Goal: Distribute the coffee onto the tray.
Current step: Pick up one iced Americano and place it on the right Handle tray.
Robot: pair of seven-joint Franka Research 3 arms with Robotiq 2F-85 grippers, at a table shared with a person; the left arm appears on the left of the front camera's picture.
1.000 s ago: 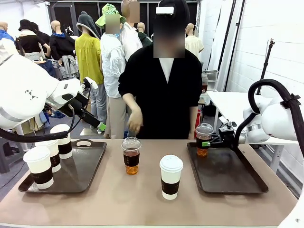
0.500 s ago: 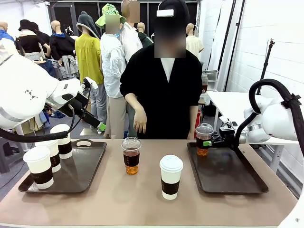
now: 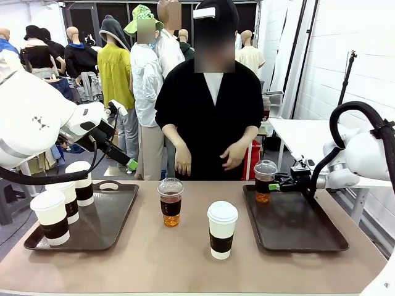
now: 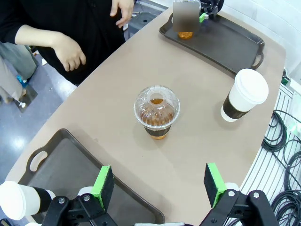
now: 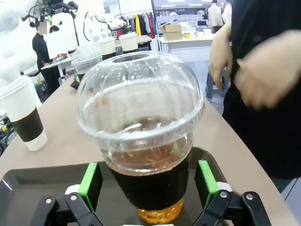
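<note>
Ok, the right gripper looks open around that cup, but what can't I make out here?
1. Front view: the right gripper pads are tiny beside the plastic cup, so contact is unreadable.
2. Left wrist view: that cup's top is blurred. The white cups on the left tray are cut off by the bottom edge and the left gripper.
3. Right wrist view: the cup hides the right tray beyond it.

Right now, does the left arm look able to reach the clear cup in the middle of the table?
Probably yes. The left hand is open above the table, the clear cup stands straight ahead of its fingers with nothing between, and the white cup stands well aside.
</note>
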